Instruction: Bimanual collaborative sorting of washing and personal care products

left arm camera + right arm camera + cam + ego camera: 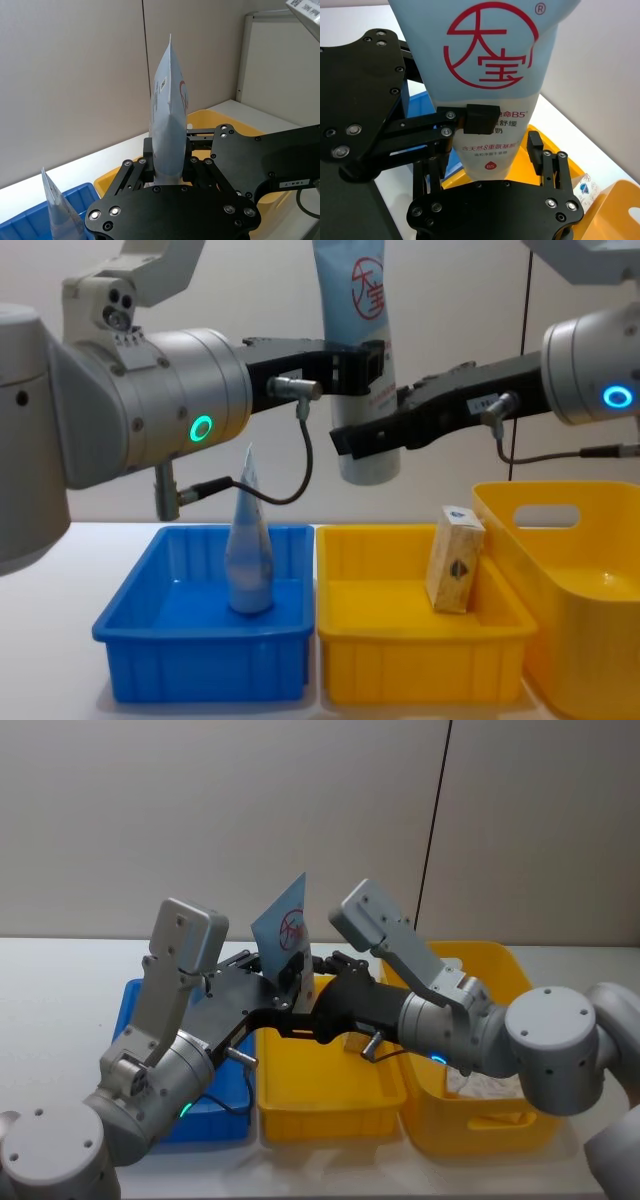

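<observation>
1. Two tubes: one with a red circle mark (352, 330), one (248, 550) standing in a tray.
2. One carton (455, 558).
3. Two trays: blue (200, 655), yellow (420, 670).
4. One basket (590, 640), perhaps holding more.

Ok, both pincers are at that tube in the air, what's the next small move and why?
Probably close the right pincer: the left pincer is clamped on the red-circle tube, while the right one stands open around its lower end. That frees the left to head for the blue tray holding another tube.
</observation>
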Controlling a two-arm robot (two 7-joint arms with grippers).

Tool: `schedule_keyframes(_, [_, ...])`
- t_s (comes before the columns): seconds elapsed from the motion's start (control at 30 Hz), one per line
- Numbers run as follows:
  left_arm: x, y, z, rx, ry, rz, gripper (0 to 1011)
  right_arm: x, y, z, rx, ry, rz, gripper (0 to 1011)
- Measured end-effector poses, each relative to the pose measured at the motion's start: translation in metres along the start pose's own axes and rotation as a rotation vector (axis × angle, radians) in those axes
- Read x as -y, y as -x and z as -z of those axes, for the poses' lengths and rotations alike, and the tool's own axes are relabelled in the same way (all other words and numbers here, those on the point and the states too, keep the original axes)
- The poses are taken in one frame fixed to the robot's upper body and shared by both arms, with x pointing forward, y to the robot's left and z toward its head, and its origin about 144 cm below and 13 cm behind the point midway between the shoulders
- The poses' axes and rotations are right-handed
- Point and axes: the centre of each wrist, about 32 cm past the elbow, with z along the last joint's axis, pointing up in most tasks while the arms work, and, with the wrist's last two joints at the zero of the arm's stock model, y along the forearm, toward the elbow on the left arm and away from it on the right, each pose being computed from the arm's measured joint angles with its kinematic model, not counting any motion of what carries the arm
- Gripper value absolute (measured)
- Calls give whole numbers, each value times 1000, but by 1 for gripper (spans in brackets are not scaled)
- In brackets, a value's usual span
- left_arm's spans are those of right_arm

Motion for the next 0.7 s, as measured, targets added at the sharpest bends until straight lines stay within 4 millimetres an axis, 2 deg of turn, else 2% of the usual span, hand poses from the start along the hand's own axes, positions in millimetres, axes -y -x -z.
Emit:
schedule_keyframes(0.13, [0, 0, 0, 0, 0, 1, 264, -1, 0, -1, 0, 0, 0, 861])
schedule_keyframes(0.17, [0, 0, 0, 0, 0, 1, 264, -1, 0, -1, 0, 0, -1, 807])
schedule_keyframes(0.43, [0, 0, 1, 0, 0, 2, 264, -2, 1, -1, 0, 0, -1, 583])
schedule_keyframes(0.7, [0, 0, 1, 0, 0, 3, 265, -2, 1, -2, 0, 0, -1, 475])
